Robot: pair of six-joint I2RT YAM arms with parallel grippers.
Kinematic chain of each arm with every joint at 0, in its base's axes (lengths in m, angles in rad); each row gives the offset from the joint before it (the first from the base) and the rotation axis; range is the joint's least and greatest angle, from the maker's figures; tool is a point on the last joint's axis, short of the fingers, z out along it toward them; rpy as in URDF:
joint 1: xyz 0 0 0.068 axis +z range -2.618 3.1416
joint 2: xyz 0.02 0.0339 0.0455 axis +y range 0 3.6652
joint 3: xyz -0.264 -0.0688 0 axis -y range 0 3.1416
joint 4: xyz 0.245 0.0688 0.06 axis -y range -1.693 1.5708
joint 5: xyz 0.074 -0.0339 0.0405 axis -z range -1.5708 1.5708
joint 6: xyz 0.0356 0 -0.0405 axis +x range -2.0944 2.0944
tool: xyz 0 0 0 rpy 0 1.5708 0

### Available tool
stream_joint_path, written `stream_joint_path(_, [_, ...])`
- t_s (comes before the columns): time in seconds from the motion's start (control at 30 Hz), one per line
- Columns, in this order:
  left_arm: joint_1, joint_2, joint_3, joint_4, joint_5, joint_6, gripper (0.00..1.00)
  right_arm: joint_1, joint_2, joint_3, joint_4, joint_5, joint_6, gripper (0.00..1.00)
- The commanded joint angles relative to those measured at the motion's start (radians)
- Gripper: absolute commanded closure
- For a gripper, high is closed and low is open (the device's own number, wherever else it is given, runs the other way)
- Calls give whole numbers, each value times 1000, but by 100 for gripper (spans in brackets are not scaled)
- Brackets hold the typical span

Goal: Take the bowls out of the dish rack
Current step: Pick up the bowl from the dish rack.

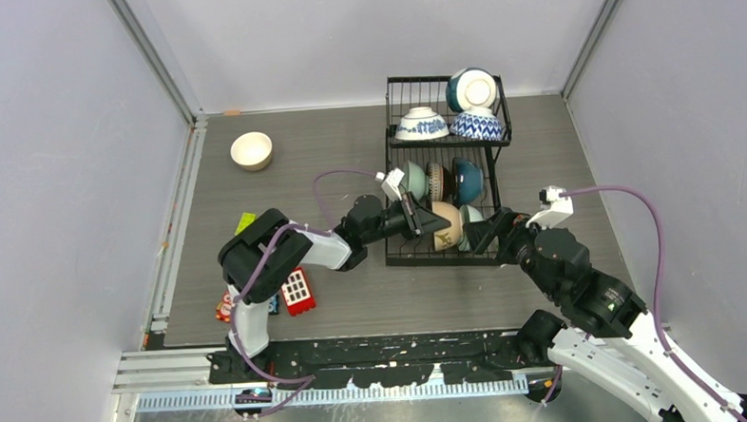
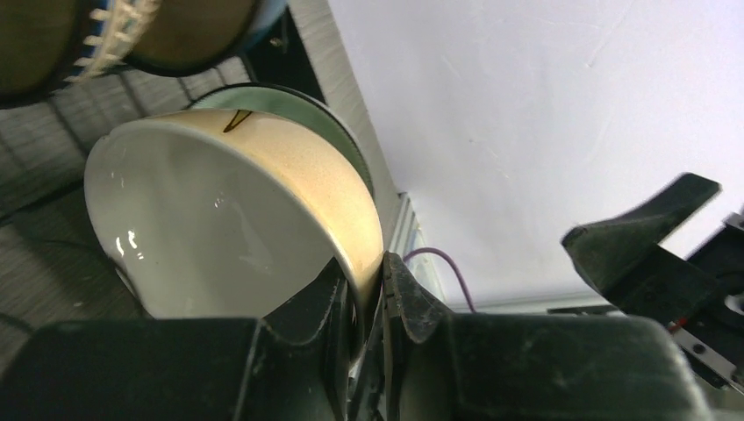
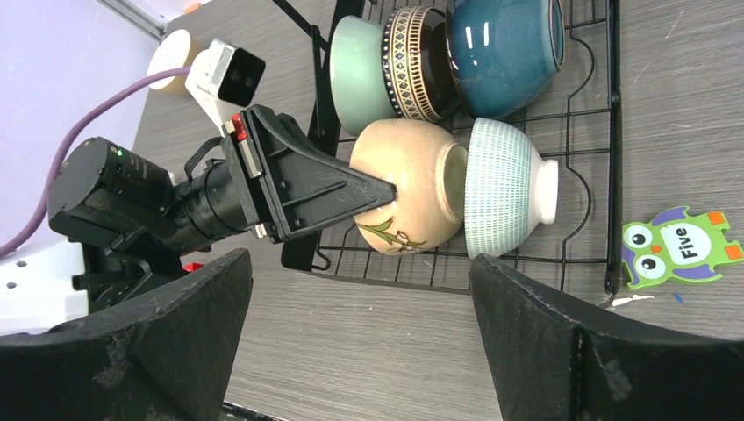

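At the front of the dish rack's (image 1: 391,142) lower tier, the left gripper (image 2: 367,281) pinches the rim of a cream bowl (image 2: 219,228) with a leaf drawing, one finger inside it and one outside. That bowl lies on its side, touching a ribbed bowl (image 3: 504,197). Behind them in the rack stand a pale green bowl (image 3: 360,74), a brown patterned bowl (image 3: 412,61) and a dark teal bowl (image 3: 504,53). The right gripper (image 3: 360,342) hovers just beside the rack's front, jaws wide apart, holding nothing. Well left of the rack, a plain bowl (image 1: 251,150) rests on the table (image 1: 329,146).
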Motion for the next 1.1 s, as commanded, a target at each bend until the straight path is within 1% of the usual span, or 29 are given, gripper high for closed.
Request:
stream_joint_path(0.0, [6, -42, 48, 381, 60, -73, 100, -1, -10, 16, 45, -14, -11, 3])
stream_joint_path(0.2, [7, -66, 41, 383, 72, -66, 100, -2, -9, 29, 37, -15, -18, 3])
stream_joint_path(0.5, [8, -135, 23, 329, 102, -34, 100, -2, -7, 70, 30, -24, -32, 3])
stream_joint_path(0.6, [8, -178, 11, 298, 116, -14, 100, -1, 2, 127, 25, -70, -62, 3])
stream_joint_path(0.7, [8, -243, 10, 228, 157, 23, 100, -1, 44, 229, 22, -150, -112, 3])
stream_joint_path(0.77, [8, -308, -2, 136, 196, 79, 100, -1, 94, 299, 4, -200, -144, 3])
stream_joint_path(0.83, [6, -434, -30, -22, 210, 181, 100, -2, 131, 361, -9, -242, -164, 3])
stream_joint_path(0.9, [-4, -578, -68, -285, 179, 350, 100, -2, 157, 406, -4, -287, -178, 2])
stream_joint_path(1.0, [-42, -803, -77, -711, 82, 616, 100, -2, 194, 446, 17, -340, -196, 2])
stream_joint_path(1.07, [-67, -926, -69, -931, 4, 737, 100, -1, 225, 461, 42, -375, -205, 2])
